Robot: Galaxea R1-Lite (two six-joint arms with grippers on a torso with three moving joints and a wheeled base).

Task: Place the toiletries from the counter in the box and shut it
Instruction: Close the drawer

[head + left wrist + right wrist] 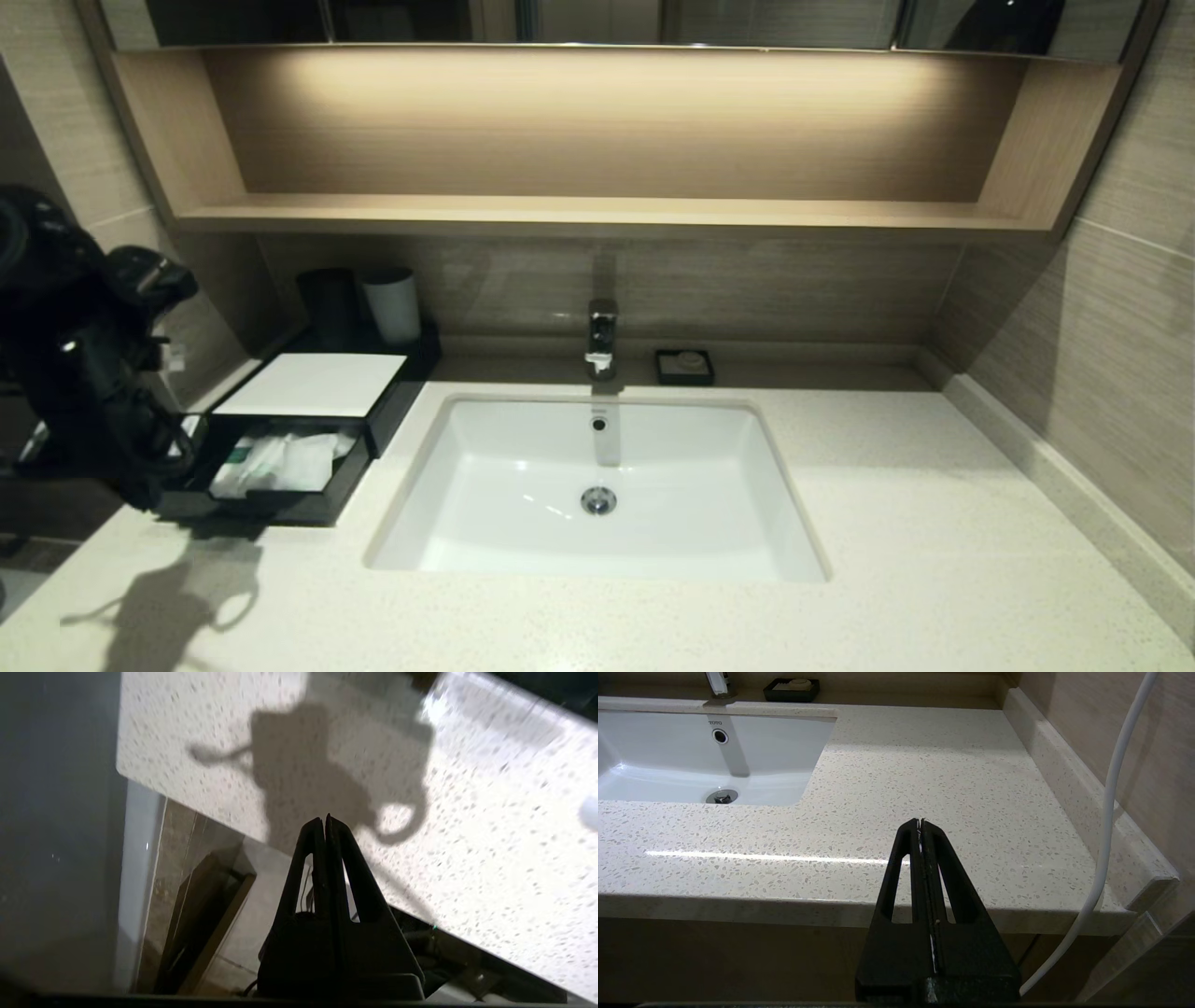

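On my far left the left arm (84,355) hangs above the counter's (887,523) left end, a dark bulk just beside the box (271,509). In its wrist view the left gripper (324,822) has its jaws clenched together with nothing between them, tips over the speckled stone near the counter's corner, its shadow thrown on the surface below.

Next comes the box, a black tray-like case sitting on the counter left of the sink (597,485). Its near compartment is uncovered and I can see the toiletries (280,462) lying inside, pale wrapped packets in white and a bit of green. The white lid (313,383) lies flat over the rear part of the box, so the front section is still exposed. Behind the box stand two cups, a black cup (327,303) and a white cup (392,303), side by side against the wall.

In the middle I have the sink, white and set under the stone, with the tap (602,336) at its back edge. Just right of the tap a small soap dish (684,366) sits by the wall with a round soap in it.

The right arm is out of the head view. From its wrist camera the right gripper (921,823) is held off the front edge of the counter, right of the sink, jaws pressed tight and holding nothing. A white cable (1104,826) runs down beside it.
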